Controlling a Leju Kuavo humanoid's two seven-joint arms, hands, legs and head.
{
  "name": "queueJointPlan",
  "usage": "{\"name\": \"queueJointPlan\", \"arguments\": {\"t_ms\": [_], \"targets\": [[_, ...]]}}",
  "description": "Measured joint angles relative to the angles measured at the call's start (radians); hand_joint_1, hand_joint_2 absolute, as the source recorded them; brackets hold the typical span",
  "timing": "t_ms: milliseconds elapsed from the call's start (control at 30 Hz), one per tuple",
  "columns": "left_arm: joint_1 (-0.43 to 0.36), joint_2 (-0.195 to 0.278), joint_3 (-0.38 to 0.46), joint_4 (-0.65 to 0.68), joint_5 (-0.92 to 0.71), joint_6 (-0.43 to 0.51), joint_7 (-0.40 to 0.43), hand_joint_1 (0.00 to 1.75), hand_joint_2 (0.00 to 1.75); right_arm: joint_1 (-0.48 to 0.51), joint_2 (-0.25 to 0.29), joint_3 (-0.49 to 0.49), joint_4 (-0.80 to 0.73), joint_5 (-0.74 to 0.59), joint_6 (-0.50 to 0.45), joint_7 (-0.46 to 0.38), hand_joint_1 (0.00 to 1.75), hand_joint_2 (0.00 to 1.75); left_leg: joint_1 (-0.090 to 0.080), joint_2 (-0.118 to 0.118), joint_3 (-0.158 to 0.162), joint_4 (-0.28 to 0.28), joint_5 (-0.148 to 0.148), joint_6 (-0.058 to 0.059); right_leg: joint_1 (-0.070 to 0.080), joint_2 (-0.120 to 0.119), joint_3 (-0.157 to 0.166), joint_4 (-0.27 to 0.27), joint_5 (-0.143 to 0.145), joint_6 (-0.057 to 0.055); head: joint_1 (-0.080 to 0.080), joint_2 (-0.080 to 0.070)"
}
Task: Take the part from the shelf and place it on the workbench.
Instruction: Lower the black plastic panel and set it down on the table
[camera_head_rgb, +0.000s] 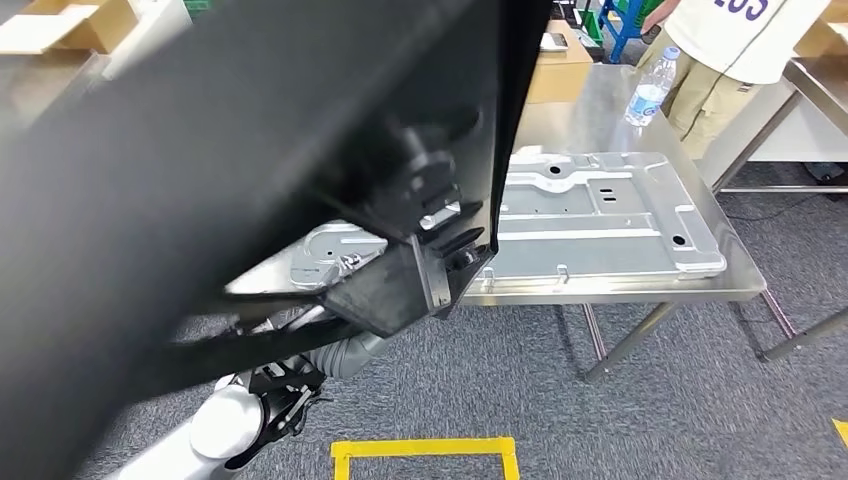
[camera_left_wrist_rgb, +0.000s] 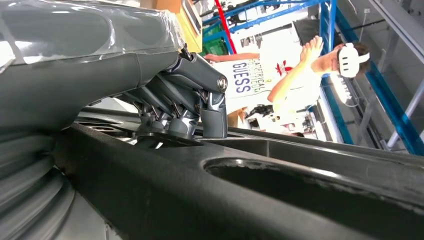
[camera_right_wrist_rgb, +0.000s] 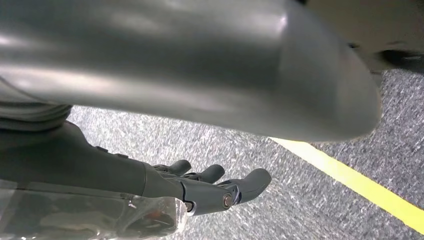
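Note:
A large black moulded part (camera_head_rgb: 200, 180) is tilted close in front of my head and covers the left of the head view. My left hand (camera_left_wrist_rgb: 185, 100) grips it, with the fingers (camera_left_wrist_rgb: 212, 112) curled over a ridge of the part (camera_left_wrist_rgb: 260, 200). My left arm (camera_head_rgb: 235, 415) rises from the lower left to the part's underside. The steel workbench (camera_head_rgb: 590, 110) stands ahead on the right. My right hand (camera_right_wrist_rgb: 210, 187) hangs over the grey carpet, fingers loosely bent and apart, nothing in them.
Silver stamped metal panels (camera_head_rgb: 600, 210) lie across the workbench, and a water bottle (camera_head_rgb: 650, 88) stands at its far edge. A person (camera_head_rgb: 730, 50) in a white shirt stands behind the bench. Yellow floor tape (camera_head_rgb: 425, 450) marks the carpet near my feet.

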Motion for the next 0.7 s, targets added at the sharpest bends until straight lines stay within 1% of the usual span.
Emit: {"name": "queueJointPlan", "arguments": {"t_ms": [33, 67, 100, 133, 167, 200, 267, 300, 333, 367, 400, 433, 467, 500, 533, 567, 600, 633, 667, 700], "targets": [[0.000, 0.000, 0.000, 0.000, 0.000, 0.000, 0.000, 1.75, 1.75, 0.000, 0.000, 0.000, 0.000, 0.000, 0.000, 0.000, 0.00, 0.00, -0.001, -0.002, 0.008, 0.000, -0.006, -0.001, 0.000, 0.000, 0.009, -0.041, 0.037, -0.003, 0.000, 0.000], [0.000, 0.000, 0.000, 0.000, 0.000, 0.000, 0.000, 1.75, 1.75, 0.000, -0.001, 0.000, 0.000, 0.000, 0.000, 0.000, 0.00, 0.00, -0.001, -0.004, 0.017, 0.000, -0.013, -0.003, 0.001, 0.000, 0.035, -0.113, 0.085, -0.008, 0.000, 0.000], [0.000, 0.000, 0.000, 0.000, 0.000, 0.000, 0.000, 1.75, 1.75, 0.000, -0.002, 0.000, 0.000, 0.000, 0.000, 0.000, 0.00, 0.00, -0.003, -0.005, 0.025, 0.000, -0.020, -0.007, 0.004, 0.000, 0.066, -0.187, 0.123, -0.013, 0.000, 0.000], [0.000, 0.000, 0.000, 0.000, 0.000, 0.000, 0.000, 1.75, 1.75, -0.001, -0.003, 0.000, 0.000, 0.000, 0.000, 0.000, 0.00, 0.00, -0.004, -0.006, 0.030, 0.000, -0.026, -0.011, 0.008, 0.000, 0.091, -0.248, 0.147, -0.018, 0.000, 0.000], [-0.001, 0.000, 0.000, 0.000, 0.000, 0.000, 0.000, 1.75, 1.75, -0.001, -0.004, 0.000, 0.000, 0.000, 0.000, 0.000, 0.00, 0.00, -0.005, -0.007, 0.032, 0.000, -0.031, -0.016, 0.011, 0.000, 0.105, -0.283, 0.156, -0.022, 0.000, 0.000], [-0.001, 0.000, 0.000, 0.000, 0.000, 0.000, 0.000, 1.75, 1.75, -0.002, -0.004, 0.000, 0.000, 0.000, 0.000, 0.000, 0.00, 0.00, -0.006, -0.007, 0.033, -0.001, -0.034, -0.022, 0.014, 0.001, 0.110, -0.294, 0.150, -0.025, -0.001, 0.000], [-0.002, -0.001, 0.000, 0.000, 0.000, -0.001, 0.000, 1.75, 1.75, -0.002, -0.003, 0.000, 0.000, 0.000, 0.000, 0.000, 0.00, 0.00, -0.005, -0.006, 0.035, -0.004, -0.042, -0.032, 0.012, 0.001, 0.112, -0.300, 0.145, -0.032, 0.000, 0.000], [-0.003, -0.001, 0.000, 0.000, 0.000, -0.001, 0.000, 1.75, 1.75, -0.001, -0.002, 0.000, 0.000, 0.000, 0.000, 0.000, 0.00, 0.00, -0.005, -0.005, 0.032, 0.007, -0.050, -0.038, 0.009, 0.001, 0.117, -0.302, 0.143, -0.037, -0.002, 0.000], [-0.004, -0.001, 0.000, 0.000, 0.000, -0.001, 0.000, 1.75, 1.75, -0.001, -0.002, 0.000, 0.000, -0.001, 0.000, 0.000, 0.00, 0.00, -0.004, -0.004, 0.018, 0.038, -0.066, -0.044, 0.006, 0.000, 0.122, -0.305, 0.140, -0.042, -0.004, 0.000], [-0.004, -0.002, 0.000, 0.000, 0.000, -0.001, 0.000, 1.75, 1.75, -0.002, -0.001, 0.000, 0.000, -0.001, 0.000, 0.000, 0.00, 0.00, -0.002, -0.003, -0.010, 0.093, -0.089, -0.049, 0.004, 0.000, 0.128, -0.307, 0.137, -0.047, -0.006, 0.000], [-0.004, -0.001, 0.000, 0.000, 0.000, -0.001, -0.001, 1.75, 1.75, -0.002, -0.002, 0.000, 0.000, -0.001, 0.000, 0.000, 0.00, 0.00, -0.001, -0.002, -0.051, 0.168, -0.117, -0.053, 0.004, -0.001, 0.131, -0.307, 0.133, -0.052, -0.008, 0.000], [-0.002, -0.001, 0.000, 0.000, 0.000, -0.001, -0.001, 1.75, 1.75, -0.002, -0.002, 0.000, 0.000, -0.001, 0.000, 0.000, 0.00, 0.00, 0.000, -0.002, -0.097, 0.244, -0.140, -0.056, 0.005, -0.001, 0.135, -0.307, 0.129, -0.054, -0.010, 0.000], [0.001, -0.001, 0.000, 0.000, 0.000, -0.001, -0.001, 1.75, 1.75, -0.002, -0.002, 0.000, 0.000, -0.001, 0.000, 0.000, 0.00, 0.00, 0.001, -0.002, -0.134, 0.297, -0.148, -0.059, 0.005, -0.001, 0.139, -0.307, 0.124, -0.055, -0.010, 0.000], [0.002, -0.001, 0.000, 0.000, 0.000, -0.001, -0.001, 1.75, 1.75, -0.001, -0.002, 0.000, 0.000, -0.001, 0.000, 0.000, 0.00, 0.00, 0.001, -0.002, -0.153, 0.312, -0.135, -0.061, 0.005, 0.000, 0.145, -0.307, 0.119, -0.054, -0.010, 0.000], [0.003, -0.001, 0.000, 0.000, 0.000, -0.001, -0.001, 1.75, 1.75, 0.000, -0.001, 0.000, 0.000, -0.001, 0.000, 0.000, 0.00, 0.00, 0.002, -0.001, -0.151, 0.284, -0.102, -0.061, 0.005, 0.001, 0.153, -0.307, 0.114, -0.052, -0.010, 0.000], [0.002, -0.001, 0.000, 0.000, 0.000, -0.001, -0.001, 1.75, 1.75, 0.000, -0.001, 0.000, 0.000, -0.001, 0.000, 0.000, 0.00, 0.00, 0.002, -0.001, -0.130, 0.220, -0.055, -0.059, 0.005, 0.002, 0.162, -0.307, 0.107, -0.050, -0.010, 0.000], [0.002, -0.001, 0.000, 0.000, 0.000, -0.001, -0.001, 1.75, 1.75, 0.000, -0.001, 0.000, 0.000, -0.001, 0.000, 0.000, 0.00, 0.00, 0.002, 0.001, -0.102, 0.143, -0.010, -0.056, 0.006, 0.003, 0.171, -0.307, 0.101, -0.047, -0.010, 0.000], [0.001, -0.001, 0.000, 0.000, 0.000, -0.001, -0.001, 1.75, 1.75, -0.001, 0.000, 0.000, 0.000, -0.001, 0.000, 0.000, 0.00, 0.00, 0.000, 0.002, -0.075, 0.076, 0.019, -0.050, 0.008, 0.004, 0.177, -0.306, 0.095, -0.042, -0.011, 0.000], [0.000, -0.001, 0.000, 0.000, 0.000, -0.001, -0.001, 1.75, 1.75, -0.001, 0.000, 0.000, 0.000, -0.001, 0.000, 0.001, 0.00, 0.00, -0.001, 0.003, -0.057, 0.032, 0.033, -0.044, 0.010, 0.004, 0.181, -0.306, 0.090, -0.037, -0.010, 0.000], [0.000, -0.001, -0.001, 0.000, 0.000, -0.002, -0.001, 1.75, 1.75, -0.002, 0.000, 0.000, 0.000, -0.001, 0.000, 0.001, 0.00, 0.00, -0.003, 0.002, -0.048, 0.013, 0.034, -0.038, 0.012, 0.005, 0.182, -0.306, 0.086, -0.032, -0.009, 0.000]]}}
